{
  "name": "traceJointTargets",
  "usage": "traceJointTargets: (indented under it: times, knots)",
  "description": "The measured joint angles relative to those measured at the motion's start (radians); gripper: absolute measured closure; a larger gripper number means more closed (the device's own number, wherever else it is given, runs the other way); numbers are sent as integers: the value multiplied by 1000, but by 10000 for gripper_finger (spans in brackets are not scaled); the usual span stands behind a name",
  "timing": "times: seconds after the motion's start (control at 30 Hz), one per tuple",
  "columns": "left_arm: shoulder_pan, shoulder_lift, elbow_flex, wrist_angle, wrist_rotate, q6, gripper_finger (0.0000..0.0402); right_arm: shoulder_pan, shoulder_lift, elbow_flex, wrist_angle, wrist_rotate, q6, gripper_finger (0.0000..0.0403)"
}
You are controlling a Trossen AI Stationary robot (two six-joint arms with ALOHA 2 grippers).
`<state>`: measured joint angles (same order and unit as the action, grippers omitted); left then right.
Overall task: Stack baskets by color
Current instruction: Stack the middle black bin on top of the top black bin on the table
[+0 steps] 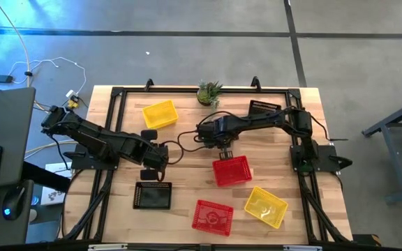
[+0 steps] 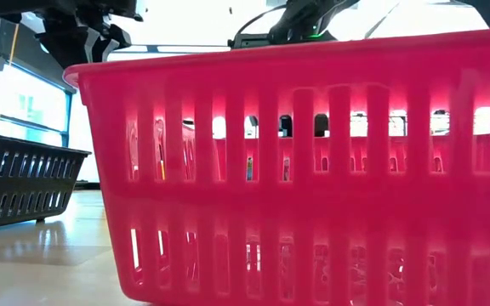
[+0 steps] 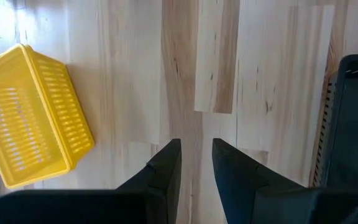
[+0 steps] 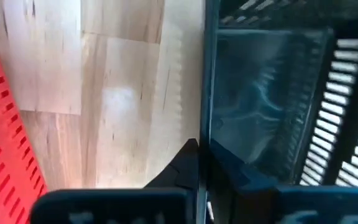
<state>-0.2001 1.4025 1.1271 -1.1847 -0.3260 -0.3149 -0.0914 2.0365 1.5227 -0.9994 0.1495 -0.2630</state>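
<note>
Fingers of the right gripper (image 1: 223,148) pinch shut on the wall of 1 black basket (image 4: 278,93), just beside a red basket (image 1: 231,170). A 2nd black basket (image 1: 153,196) lies nearer the left gripper (image 3: 196,155), which hovers narrowly parted, holding nothing.

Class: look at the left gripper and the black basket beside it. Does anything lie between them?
Nothing visible does. The left gripper hangs open over bare table, and only wood separates it from the black basket. The yellow basket lies on its other side.
</note>
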Motion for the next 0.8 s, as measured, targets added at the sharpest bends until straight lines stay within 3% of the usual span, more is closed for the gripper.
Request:
traceJointTargets:
  times: [0.37,0.8]
  knots:
    - [0,0,0,7,0,0,323,0,-33,0,-19,35,65,401]
    - [0,0,0,24,0,-2,323,8,-252,0,-108,201,216,402]
